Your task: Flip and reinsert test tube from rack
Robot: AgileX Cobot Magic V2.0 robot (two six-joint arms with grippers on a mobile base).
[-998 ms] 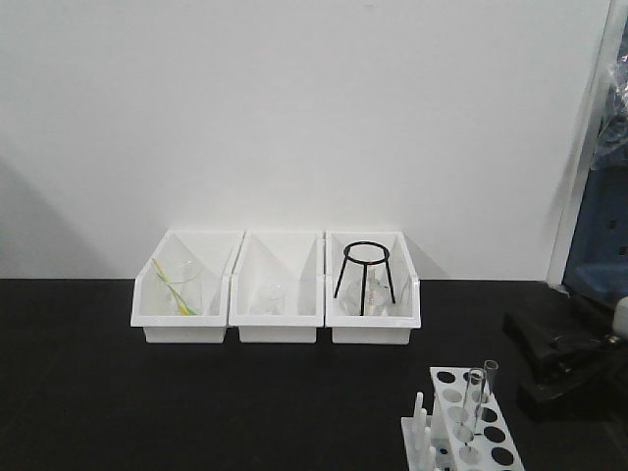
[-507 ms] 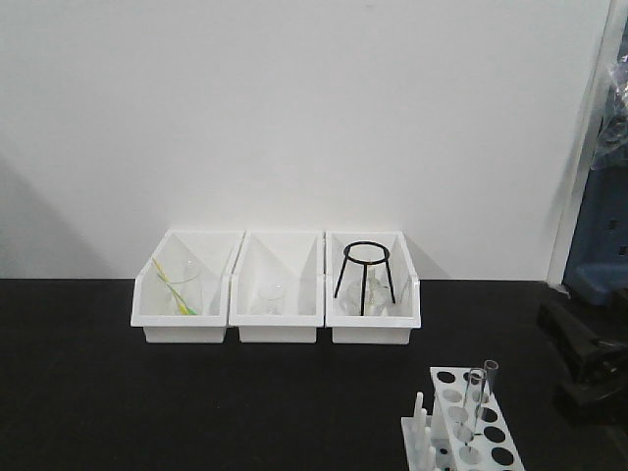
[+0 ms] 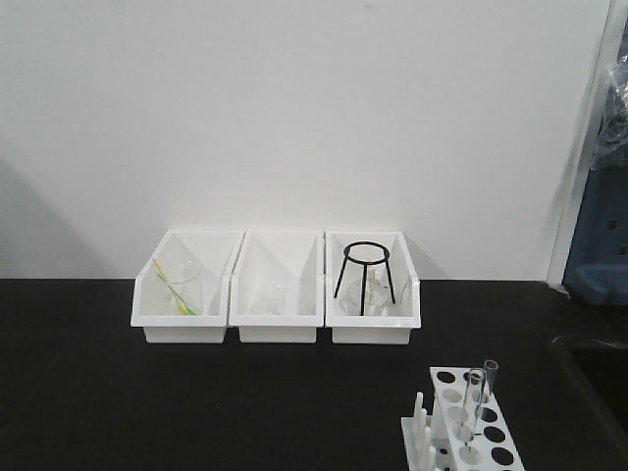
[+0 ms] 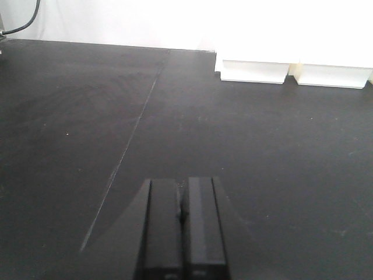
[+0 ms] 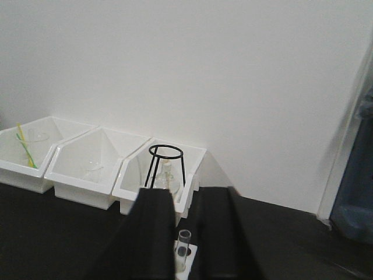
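The rack point(image 3: 469, 424) holds an upright test tube point(image 3: 483, 390); right gripper point(image 5: 183, 233) closing and gone from the front view, left gripper point(image 4: 183, 224) closed

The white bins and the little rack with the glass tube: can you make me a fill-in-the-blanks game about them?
1. The number of white bins in a row by the wall is ____.
2. The black metal stand sits in the ____ bin, seen from the front.
3. The test tube stands upright in the ____.
4. The left gripper has its fingers pressed ____, holding nothing.

Answers: three; right; rack; together
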